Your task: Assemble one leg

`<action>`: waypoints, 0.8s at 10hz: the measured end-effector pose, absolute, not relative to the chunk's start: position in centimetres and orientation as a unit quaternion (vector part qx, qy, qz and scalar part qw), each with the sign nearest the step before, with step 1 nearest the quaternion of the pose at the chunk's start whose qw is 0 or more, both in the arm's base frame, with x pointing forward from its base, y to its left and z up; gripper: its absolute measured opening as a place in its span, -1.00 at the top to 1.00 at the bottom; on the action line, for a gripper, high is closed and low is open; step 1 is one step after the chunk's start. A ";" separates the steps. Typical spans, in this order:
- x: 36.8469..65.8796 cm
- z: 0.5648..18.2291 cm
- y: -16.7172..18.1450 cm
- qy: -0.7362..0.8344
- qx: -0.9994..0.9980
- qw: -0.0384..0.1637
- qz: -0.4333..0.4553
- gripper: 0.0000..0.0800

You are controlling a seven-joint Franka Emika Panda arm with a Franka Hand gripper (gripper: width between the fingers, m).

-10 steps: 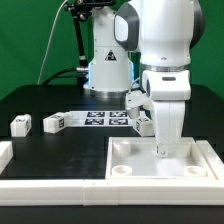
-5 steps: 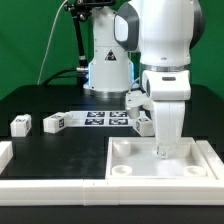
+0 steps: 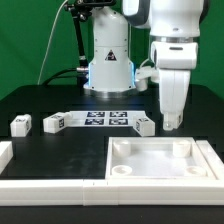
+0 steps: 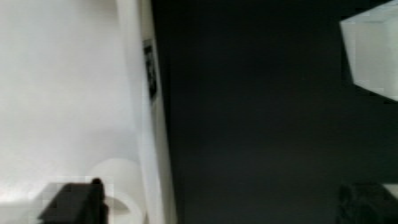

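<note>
Three small white legs with marker tags stand on the black table in the exterior view: one [image 3: 20, 124] at the far left, one [image 3: 53, 122] beside it, one [image 3: 145, 124] just behind the tray. The large white tray-like top [image 3: 150, 160] lies at the front right. My gripper [image 3: 172, 122] hangs above the tray's far right corner, clear of it. In the wrist view its dark fingertips [image 4: 71, 203] stand wide apart with nothing between them, over the tray's edge [image 4: 71, 90] and the black table. The gripper is open and empty.
The marker board [image 3: 100, 118] lies between the legs in front of the robot base. A white rail [image 3: 50, 183] runs along the front edge, with a raised end [image 3: 5, 152] on the exterior view's left. A blurred white shape [image 4: 374, 60] shows in the wrist view.
The gripper has risen out of the tray's far right corner and shifted slightly to the exterior view's right. The leg behind the tray is now uncovered. Legs and tray have not moved.
</note>
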State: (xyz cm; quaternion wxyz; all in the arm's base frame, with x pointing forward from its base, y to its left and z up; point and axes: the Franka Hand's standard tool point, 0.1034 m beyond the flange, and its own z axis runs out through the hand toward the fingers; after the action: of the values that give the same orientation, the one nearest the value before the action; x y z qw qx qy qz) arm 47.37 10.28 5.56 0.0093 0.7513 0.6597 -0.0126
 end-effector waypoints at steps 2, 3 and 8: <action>47.4 5.2 10.2 0.654 0.757 0.007 -0.014 -0.62; 47.4 5.2 10.2 0.636 0.772 0.007 -0.014 -0.62; 43.8 4.3 11.2 0.368 0.930 -0.003 -0.007 -0.62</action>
State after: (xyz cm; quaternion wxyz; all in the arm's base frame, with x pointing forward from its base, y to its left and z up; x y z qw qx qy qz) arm 43.85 11.19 4.28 -0.0030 0.9298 0.3679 -0.0065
